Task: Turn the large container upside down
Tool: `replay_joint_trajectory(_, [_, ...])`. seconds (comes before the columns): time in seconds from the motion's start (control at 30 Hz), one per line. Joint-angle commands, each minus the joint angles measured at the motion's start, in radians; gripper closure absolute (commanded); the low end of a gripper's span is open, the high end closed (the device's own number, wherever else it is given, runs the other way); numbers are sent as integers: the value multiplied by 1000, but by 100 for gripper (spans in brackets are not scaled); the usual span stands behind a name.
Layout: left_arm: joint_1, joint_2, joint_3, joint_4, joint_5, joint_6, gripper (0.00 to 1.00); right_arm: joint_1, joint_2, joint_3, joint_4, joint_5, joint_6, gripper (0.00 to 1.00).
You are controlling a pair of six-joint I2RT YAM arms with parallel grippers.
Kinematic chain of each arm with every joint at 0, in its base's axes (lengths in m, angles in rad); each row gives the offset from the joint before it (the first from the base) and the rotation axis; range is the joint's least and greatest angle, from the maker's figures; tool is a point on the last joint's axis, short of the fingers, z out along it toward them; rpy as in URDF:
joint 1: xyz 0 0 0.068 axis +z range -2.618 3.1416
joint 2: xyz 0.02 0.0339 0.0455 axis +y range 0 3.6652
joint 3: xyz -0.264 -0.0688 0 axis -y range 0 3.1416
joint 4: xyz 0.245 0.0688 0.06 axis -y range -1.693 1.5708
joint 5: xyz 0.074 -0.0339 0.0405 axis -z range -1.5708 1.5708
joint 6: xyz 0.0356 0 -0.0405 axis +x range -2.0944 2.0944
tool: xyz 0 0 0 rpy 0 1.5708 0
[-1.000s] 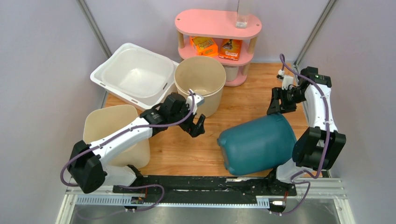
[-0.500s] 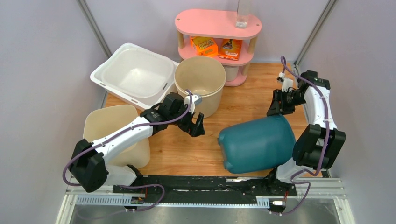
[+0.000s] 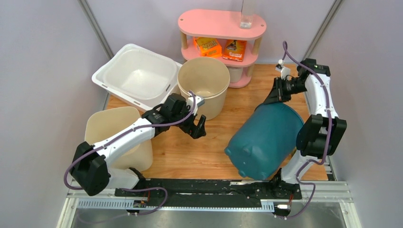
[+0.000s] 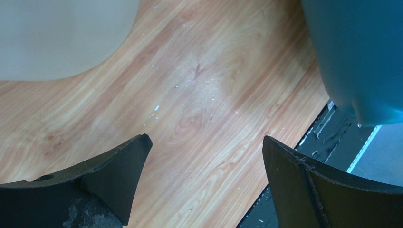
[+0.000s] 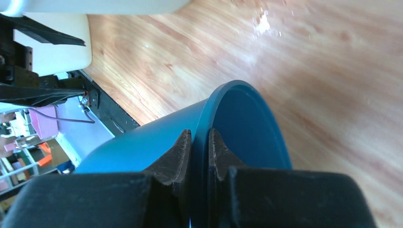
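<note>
The large container [image 3: 266, 140] is a teal bucket lying tilted on the wooden table, its open mouth raised toward the far right and its base near the front rail. My right gripper [image 3: 276, 96] is shut on its rim, with one finger inside the mouth and one outside. The right wrist view shows the rim [image 5: 211, 107] pinched at my right gripper [image 5: 199, 135]. Left of the bucket, my left gripper [image 3: 198, 127] hangs open over bare wood. In the left wrist view the left gripper [image 4: 206, 142] holds nothing, and the teal container [image 4: 361, 57] fills the upper right corner.
A white tub [image 3: 135, 73] and a round beige bucket [image 3: 203, 78] stand at the back. A beige bin [image 3: 114, 128] sits under the left arm. A pink shelf [image 3: 221, 26] with boxes stands at the far centre. A black rail [image 3: 204, 187] runs along the near edge.
My right gripper closed on the teal container's rim and pulled it up and back. The container swung from lying sideways to tilted, base toward the front. The left arm barely moved.
</note>
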Motion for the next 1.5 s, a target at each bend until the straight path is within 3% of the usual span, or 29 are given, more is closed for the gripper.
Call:
replay_joint_trajectory(0.0, [12,-4,55,0,-5,11,0,7,19,109,-30,-157,-51,100])
replay_joint_trajectory(0.23, [12,18,65,16,22,-6,0,5,-12,-19,77,-87,28,100])
replay_joint_trajectory(0.4, [12,51,70,63,147,-48,0,-30,64,-76,199,7,37,100])
replay_joint_trajectory(0.6, [12,76,83,117,228,-58,0,-125,256,22,297,112,51,100])
replay_joint_trajectory(1.0, [-1,148,136,178,275,-26,0,-141,500,100,360,250,-49,100])
replay_joint_trajectory(1.13, [-38,165,165,190,262,22,0,-142,526,149,363,245,-22,88])
replay_joint_trajectory(1.3, [-98,226,203,240,191,46,0,-141,524,170,381,233,1,87])
replay_joint_trajectory(1.47, [-123,288,292,219,113,73,0,-146,475,148,392,332,30,72])
